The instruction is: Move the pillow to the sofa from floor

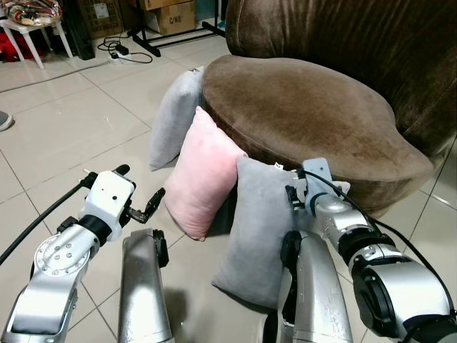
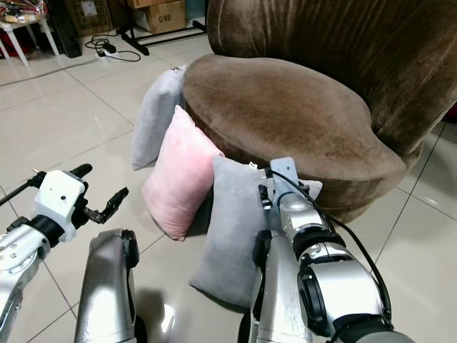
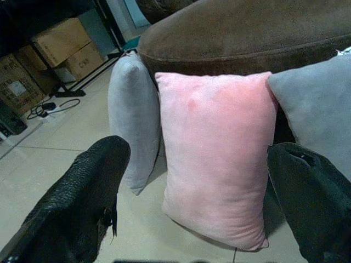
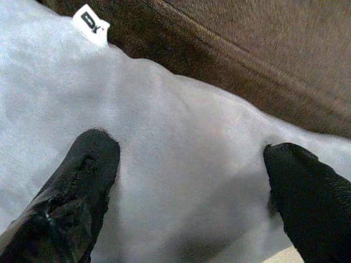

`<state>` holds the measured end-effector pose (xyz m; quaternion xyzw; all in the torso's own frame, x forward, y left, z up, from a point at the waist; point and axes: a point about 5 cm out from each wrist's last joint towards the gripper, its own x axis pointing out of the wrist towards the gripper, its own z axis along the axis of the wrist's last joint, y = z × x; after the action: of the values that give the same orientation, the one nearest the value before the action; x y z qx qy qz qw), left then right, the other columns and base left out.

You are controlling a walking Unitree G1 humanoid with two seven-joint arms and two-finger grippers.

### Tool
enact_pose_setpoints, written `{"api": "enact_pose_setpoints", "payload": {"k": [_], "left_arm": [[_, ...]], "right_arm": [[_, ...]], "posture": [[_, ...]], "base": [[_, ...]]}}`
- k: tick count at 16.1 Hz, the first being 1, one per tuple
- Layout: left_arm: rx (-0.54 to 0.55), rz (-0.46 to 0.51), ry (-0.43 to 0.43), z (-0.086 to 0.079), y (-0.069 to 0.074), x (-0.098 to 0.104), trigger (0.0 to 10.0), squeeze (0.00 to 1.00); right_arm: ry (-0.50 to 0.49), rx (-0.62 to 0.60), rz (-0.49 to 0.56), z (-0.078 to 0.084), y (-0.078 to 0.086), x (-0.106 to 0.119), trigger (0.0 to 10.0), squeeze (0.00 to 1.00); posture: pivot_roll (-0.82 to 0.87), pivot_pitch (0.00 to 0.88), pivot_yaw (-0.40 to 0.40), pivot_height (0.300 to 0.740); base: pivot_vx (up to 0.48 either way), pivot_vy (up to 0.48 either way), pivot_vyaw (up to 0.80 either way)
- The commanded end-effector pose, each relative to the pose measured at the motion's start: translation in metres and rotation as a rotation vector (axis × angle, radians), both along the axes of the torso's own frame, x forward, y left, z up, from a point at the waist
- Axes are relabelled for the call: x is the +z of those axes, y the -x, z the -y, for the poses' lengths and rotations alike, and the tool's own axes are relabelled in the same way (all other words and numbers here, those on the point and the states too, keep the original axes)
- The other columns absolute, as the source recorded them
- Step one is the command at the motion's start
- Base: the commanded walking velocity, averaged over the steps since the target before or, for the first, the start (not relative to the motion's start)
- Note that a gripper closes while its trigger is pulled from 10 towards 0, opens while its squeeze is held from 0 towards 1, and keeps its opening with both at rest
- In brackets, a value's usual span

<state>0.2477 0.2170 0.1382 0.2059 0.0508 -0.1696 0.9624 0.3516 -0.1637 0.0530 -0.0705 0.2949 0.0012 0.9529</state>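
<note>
Left eye view shows three pillows standing on edge on the tiled floor, leaning against the front of the brown sofa: a grey pillow farthest away, a pink pillow in the middle, and a second grey pillow nearest the robot. The right arm reaches forward and slightly down, its wrist at the upper edge of the near grey pillow, and the right hand has its two black fingers spread wide, their tips against or just above the grey fabric close to where it meets the sofa's seat edge; whether they press into it cannot be told. A small white label sticks out of the pillow's seam beside the sofa. The left arm is bent and held out to the left of the pillows, its white wrist raised above the floor, and the left hand points toward the pink pillow with its fingers spread apart, near the pillow without touching it. Cardboard boxes and a cable lie farther back on the floor.
</note>
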Motion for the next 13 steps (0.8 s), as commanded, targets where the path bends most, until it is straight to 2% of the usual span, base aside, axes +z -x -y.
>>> {"api": "enact_pose_setpoints", "payload": {"k": [1, 5, 7, 8, 9, 12, 13], "left_arm": [[-0.017, -0.008, 0.001, 0.002, 0.000, 0.002, 10.0, 0.00], [-0.011, -0.021, 0.004, 0.002, 0.004, 0.002, 10.0, 0.00], [-0.018, -0.030, 0.006, 0.004, 0.006, 0.001, 10.0, 0.00], [-0.026, -0.036, 0.005, 0.005, 0.007, 0.000, 10.0, 0.00], [-0.041, -0.047, 0.001, 0.007, 0.008, -0.001, 10.0, 0.00], [-0.062, -0.058, 0.001, 0.010, 0.009, -0.001, 10.0, 0.00], [-0.072, -0.068, -0.006, 0.010, 0.011, -0.001, 10.0, 0.00]], "right_arm": [[-0.102, 0.016, -0.039, -0.011, 0.004, -0.006, 10.0, 0.00], [-0.203, 0.045, -0.011, -0.028, 0.006, -0.009, 10.0, 0.00], [-0.205, 0.031, -0.009, -0.030, 0.007, -0.011, 9.8, 0.00], [-0.200, 0.019, -0.009, -0.030, 0.007, -0.012, 4.9, 0.00], [-0.170, 0.001, -0.007, -0.032, 0.008, -0.013, 2.2, 0.00], [-0.111, 0.011, -0.008, -0.034, 0.010, -0.015, 1.0, 0.00], [-0.060, 0.015, -0.022, -0.036, 0.012, -0.018, 0.0, 0.00]], "posture": [[0.07, 0.000, -0.053, 0.357], [0.07, 0.003, -0.048, 0.357], [0.07, 0.010, -0.044, 0.357], [0.06, 0.016, -0.039, 0.357], [0.06, 0.021, -0.038, 0.357], [0.06, 0.032, -0.040, 0.357], [0.07, 0.048, -0.047, 0.357]], "base": [[0.000, 0.000, 0.00], [0.000, 0.000, 0.00], [0.000, 0.000, 0.00], [0.000, 0.000, 0.00], [0.000, 0.000, 0.00], [0.000, 0.000, 0.00], [0.000, 0.000, 0.00]]}}
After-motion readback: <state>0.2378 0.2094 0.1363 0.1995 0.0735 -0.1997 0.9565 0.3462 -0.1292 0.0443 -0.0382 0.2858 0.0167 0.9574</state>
